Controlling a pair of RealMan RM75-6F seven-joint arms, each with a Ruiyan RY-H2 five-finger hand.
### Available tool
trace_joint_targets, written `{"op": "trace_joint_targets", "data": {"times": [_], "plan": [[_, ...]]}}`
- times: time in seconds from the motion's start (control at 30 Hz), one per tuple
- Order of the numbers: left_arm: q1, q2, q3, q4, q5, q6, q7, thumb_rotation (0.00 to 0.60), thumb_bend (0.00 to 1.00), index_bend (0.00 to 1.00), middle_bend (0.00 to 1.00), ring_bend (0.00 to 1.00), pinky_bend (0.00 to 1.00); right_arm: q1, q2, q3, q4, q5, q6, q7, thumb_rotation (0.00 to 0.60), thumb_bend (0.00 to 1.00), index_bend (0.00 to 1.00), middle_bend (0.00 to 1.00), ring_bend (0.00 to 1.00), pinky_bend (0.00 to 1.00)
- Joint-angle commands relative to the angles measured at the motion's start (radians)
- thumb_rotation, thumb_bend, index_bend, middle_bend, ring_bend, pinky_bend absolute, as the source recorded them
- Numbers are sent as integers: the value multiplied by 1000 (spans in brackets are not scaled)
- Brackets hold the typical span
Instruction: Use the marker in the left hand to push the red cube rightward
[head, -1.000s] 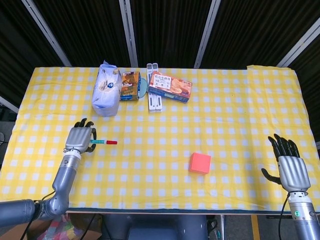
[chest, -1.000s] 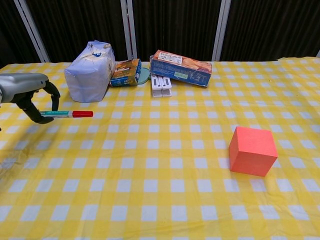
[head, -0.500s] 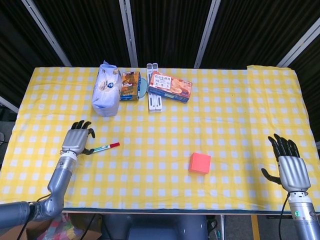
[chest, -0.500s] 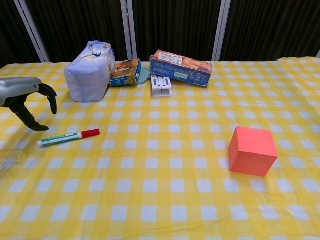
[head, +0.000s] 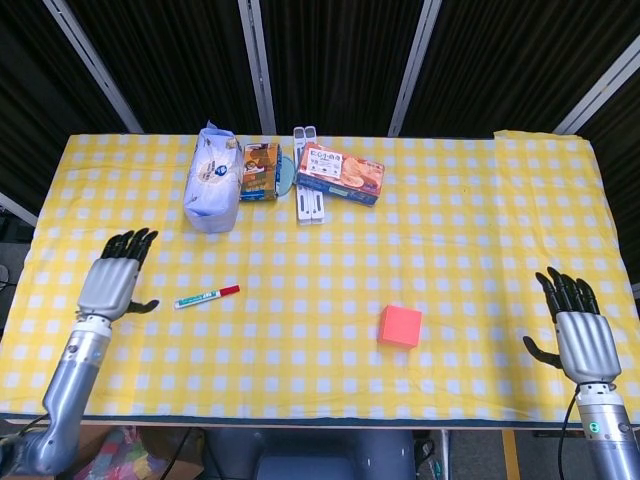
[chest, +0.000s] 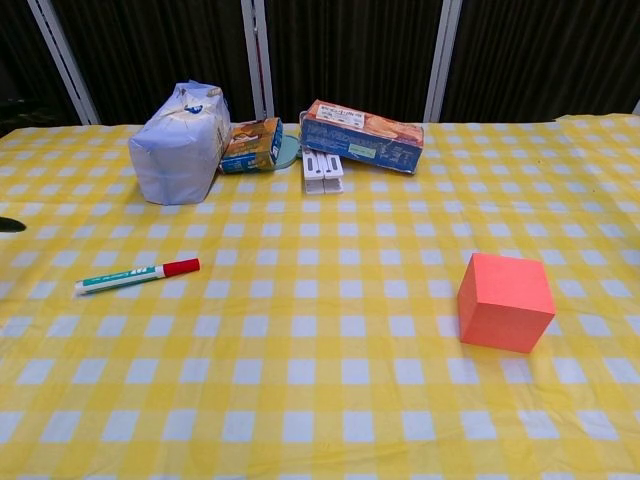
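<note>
The marker (head: 206, 296) (chest: 137, 275), green-barrelled with a red cap, lies loose on the yellow checked tablecloth. My left hand (head: 112, 284) is well to the left of it, fingers spread and empty; in the chest view only a dark fingertip (chest: 10, 224) shows at the left edge. The red cube (head: 400, 326) (chest: 506, 301) sits on the cloth far to the right of the marker. My right hand (head: 578, 334) hovers at the table's right front, fingers apart, holding nothing.
At the back stand a white-blue bag (head: 210, 178) (chest: 178, 142), a small orange box (head: 260, 170) (chest: 252, 144), a flat snack box (head: 340, 174) (chest: 362, 135) and a white two-piece object (head: 308, 205) (chest: 322, 166). The table's front edge (head: 320, 420) runs below.
My left hand let go of the marker, which dropped onto the cloth. The hand then drew back to the left, almost out of the chest view. Cube and right hand stayed still.
</note>
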Motion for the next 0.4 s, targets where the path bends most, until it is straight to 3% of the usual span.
{"op": "trace_joint_targets", "data": {"times": [0.03, 0.23, 0.4], "plan": [[137, 80, 96, -9, 160, 158, -83, 600, 140, 0, 0, 0, 6, 0, -3, 0, 2, -2, 3, -7, 600, 303, 0, 0, 0, 0], [272, 108, 144, 66, 277, 303, -211, 600, 133, 0, 0, 0, 7, 3, -15, 1, 8, -13, 12, -26, 600, 303, 0, 0, 0, 0], [328, 117, 166, 113, 305, 329, -245, 600, 128, 0, 0, 0, 6, 5, -21, 1, 13, -20, 17, -34, 600, 303, 0, 0, 0, 0]]}}
